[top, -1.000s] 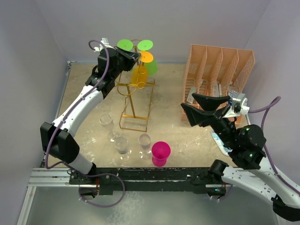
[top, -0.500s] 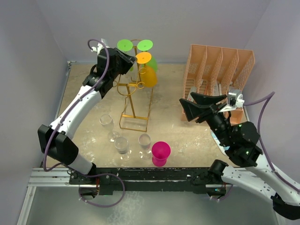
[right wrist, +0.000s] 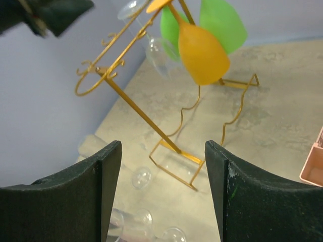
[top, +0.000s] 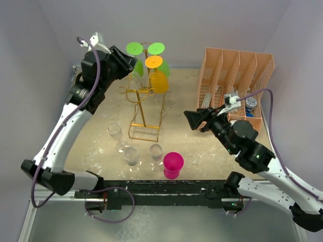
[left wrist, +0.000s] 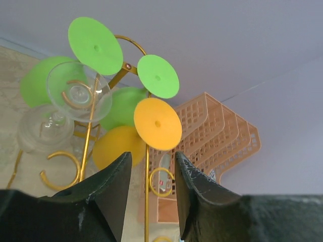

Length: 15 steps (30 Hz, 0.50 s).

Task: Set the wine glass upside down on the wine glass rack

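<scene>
top external view against a second ago: what's different?

the left hand (top: 131, 63) has pulled back toward 9 o'clock. it was closed at the stem of the orange wine glass (top: 158, 80), up at the top of the wine glass rack (top: 143, 116). now it sits apart from both.

and its fingers?

parted to a narrow gap. on the left wrist view the left hand (left wrist: 151, 194) holds nothing; the rack's gold post (left wrist: 147, 212) and a hook, with the peach organizer behind, show through the gap.

did the glass move?

its bowl hung close against the post before; now it has swung out toward 3 o'clock of the post. the foot is about where it was.

the other arm?

the right hand (top: 194, 121) has shifted toward 9 o'clock, nearer the rack's base, though well apart from it. its fingers are spread wide as before, and the right wrist view shows the right hand (right wrist: 164, 199) empty.

so how does the glass look?

upside down on the rack: flat orange foot (left wrist: 157, 123) on top, amber-orange bowl (right wrist: 202, 53) hanging below, tilted, off the table (top: 186, 96). it hangs on the 3 o'clock side of the post, just beside two green glasses (top: 164, 69) that are also inverted.

where's the rack?

around 11 o'clock on the table, a peach organizer (top: 234, 75) at its 3 o'clock, three clear glasses (top: 131, 155) and a magenta cup (top: 173, 164) near its 6 o'clock.
</scene>
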Tool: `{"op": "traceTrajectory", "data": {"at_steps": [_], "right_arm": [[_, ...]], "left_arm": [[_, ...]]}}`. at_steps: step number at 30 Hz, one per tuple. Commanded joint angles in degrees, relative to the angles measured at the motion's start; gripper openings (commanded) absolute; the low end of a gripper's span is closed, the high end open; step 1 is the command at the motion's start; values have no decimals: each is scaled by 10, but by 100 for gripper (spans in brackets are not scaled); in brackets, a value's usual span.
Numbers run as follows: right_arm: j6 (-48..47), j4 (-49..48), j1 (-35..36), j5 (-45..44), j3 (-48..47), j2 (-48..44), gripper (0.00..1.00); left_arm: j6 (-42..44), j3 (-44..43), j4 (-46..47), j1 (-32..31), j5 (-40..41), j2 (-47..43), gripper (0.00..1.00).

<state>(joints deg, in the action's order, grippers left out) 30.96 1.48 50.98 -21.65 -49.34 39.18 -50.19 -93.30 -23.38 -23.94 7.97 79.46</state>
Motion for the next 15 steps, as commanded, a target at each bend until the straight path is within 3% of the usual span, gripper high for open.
{"op": "traceTrajectory", "data": {"at_steps": [1, 7, 15], "right_arm": [[-45, 43, 2, 62, -56, 34, 69], [15, 212, 4, -50, -173, 161, 61], [-4, 261, 59, 60, -205, 244, 56]], "left_arm": [[131, 33, -35, 5, -49, -94, 38], [203, 169, -48, 4, -41, -238, 40], [169, 310, -15, 5, 105, -375, 42]]}}
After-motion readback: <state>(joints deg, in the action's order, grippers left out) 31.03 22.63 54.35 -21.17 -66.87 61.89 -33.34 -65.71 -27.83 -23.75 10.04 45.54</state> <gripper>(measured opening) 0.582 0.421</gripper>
